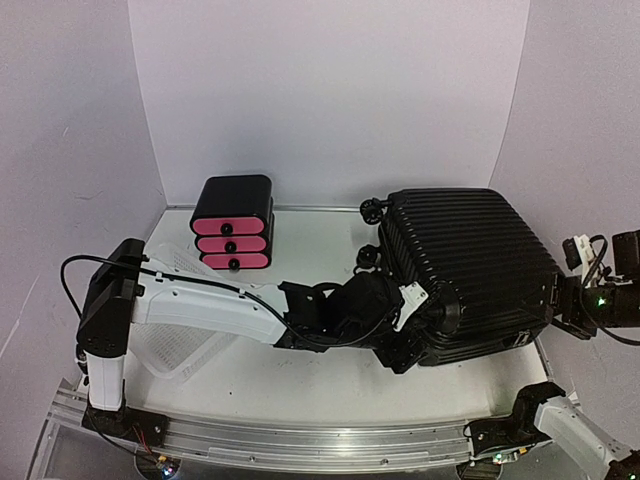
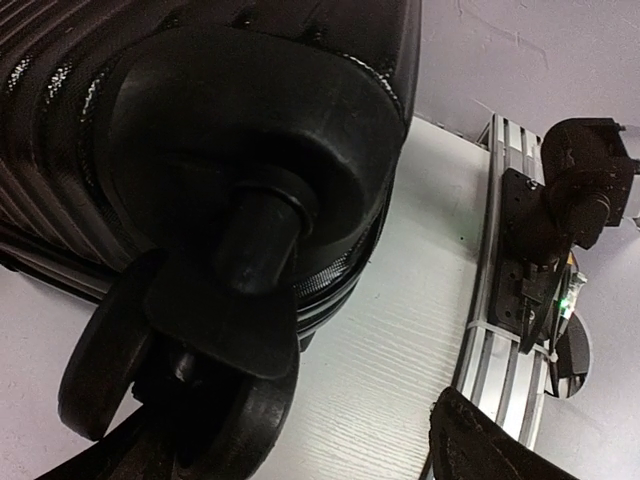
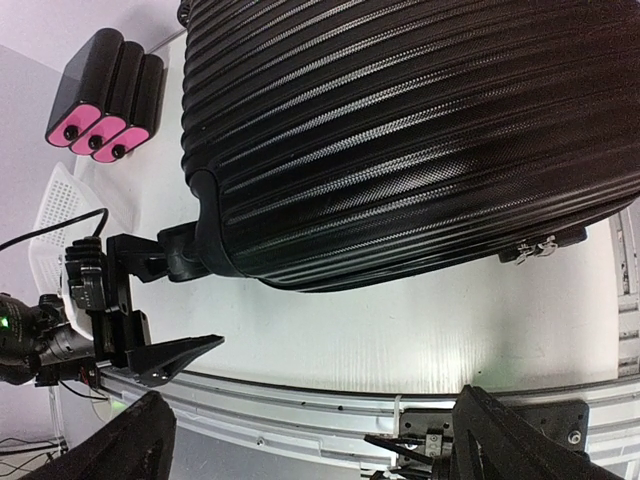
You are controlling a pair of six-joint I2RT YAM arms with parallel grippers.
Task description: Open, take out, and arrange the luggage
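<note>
On the right half of the table the suitcase lies flat and closed, ribbed shell up. Its wheels point left, and two of them stick out past its far-left corner. Its far edge runs close to the back wall, and its right edge sits near the table's right side, leaving little room there. Along its near edge a strip of bare tabletop separates it from the rail. A zip pull hangs at the near-right part of the seam.

The left gripper is at the near-left corner, its jaws spread wide around the corner wheel. One finger stands free over the table, and the other reaches in beside the wheel. Whether it touches the wheel cannot be told, and nothing is clamped.

The right gripper hovers off the suitcase's right side, its fingers far apart and empty.

Left of the suitcase is open tabletop, reaching to the drawer box against the back wall. Near of that box, a white mesh basket lies at the left edge, partly under the left arm.
</note>
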